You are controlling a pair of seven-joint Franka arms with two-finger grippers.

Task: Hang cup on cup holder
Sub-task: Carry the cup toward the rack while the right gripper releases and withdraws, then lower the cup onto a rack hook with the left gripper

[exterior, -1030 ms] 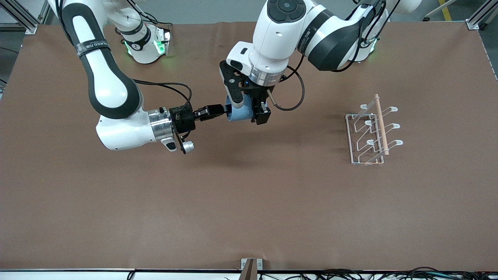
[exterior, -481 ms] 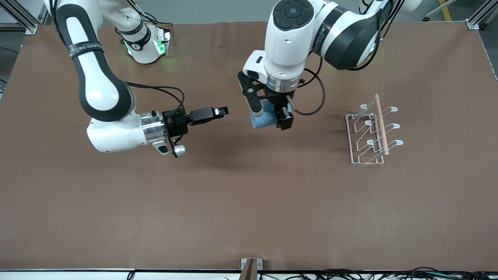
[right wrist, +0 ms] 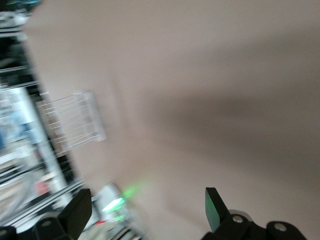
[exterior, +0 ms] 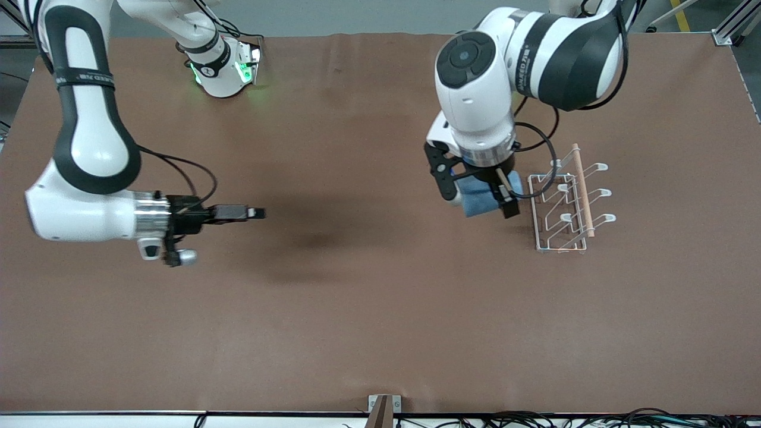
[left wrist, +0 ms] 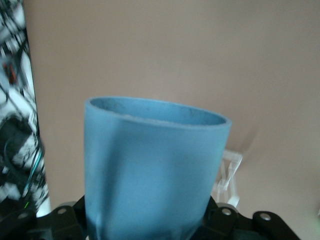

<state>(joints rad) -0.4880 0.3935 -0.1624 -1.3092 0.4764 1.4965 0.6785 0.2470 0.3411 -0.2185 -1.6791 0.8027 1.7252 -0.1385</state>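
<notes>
My left gripper is shut on the light-blue cup and holds it in the air just beside the white wire cup holder, toward the right arm's end of it. In the left wrist view the cup fills the space between the jaws, rim pointing away, with part of the cup holder showing past it. My right gripper is open and empty, over the table toward the right arm's end; its fingers stand wide apart. The cup holder shows blurred in the right wrist view.
The brown table carries only the cup holder, which has a light wooden rod on top. The right arm's base with green lights stands at the table's edge away from the front camera.
My left gripper has carried the cup from the table's middle over to beside the cup holder. My right gripper let go of the cup and drew back toward the right arm's end.
</notes>
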